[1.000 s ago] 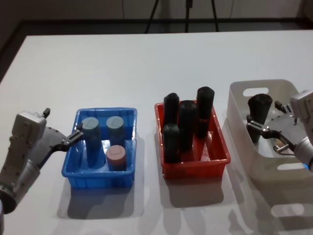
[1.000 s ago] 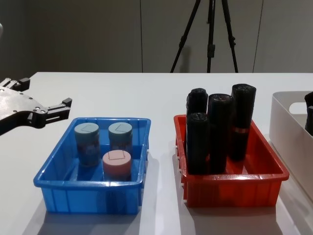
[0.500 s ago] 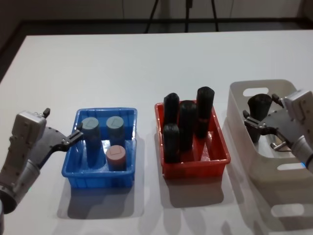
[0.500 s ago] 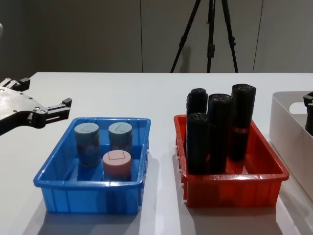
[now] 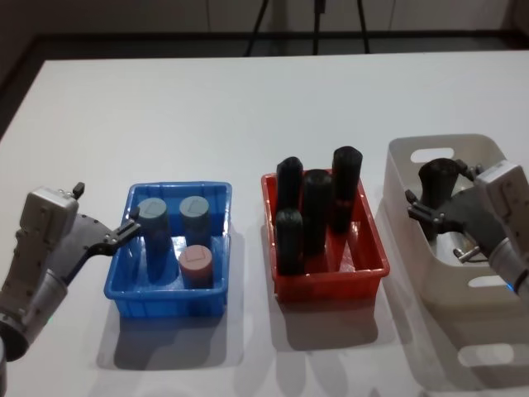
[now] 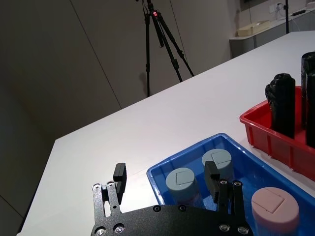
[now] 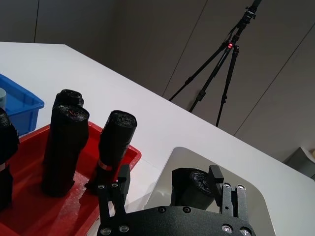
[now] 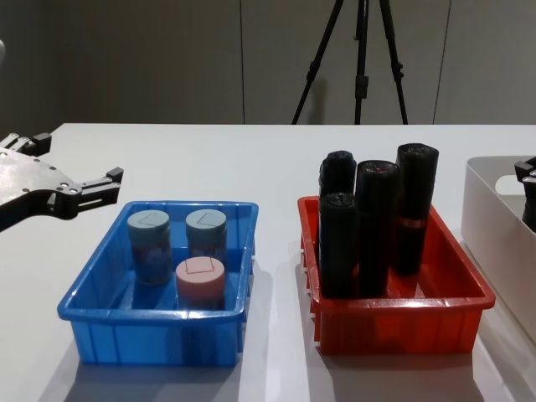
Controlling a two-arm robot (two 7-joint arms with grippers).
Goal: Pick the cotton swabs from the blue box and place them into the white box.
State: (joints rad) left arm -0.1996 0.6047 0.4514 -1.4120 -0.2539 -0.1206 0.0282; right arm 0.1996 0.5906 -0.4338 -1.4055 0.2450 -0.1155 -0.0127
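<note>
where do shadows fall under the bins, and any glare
Head view: soft shadows pool toward the robot under the shallow blue plastic bin and red plastic bin; no strong glare. Chest view: faint sheen on the blue bin's front rim.

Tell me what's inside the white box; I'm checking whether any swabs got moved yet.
The white box holds one black cylinder, with the right gripper beside it. No swab tub shows there; the near wall hides part of the floor.
</note>
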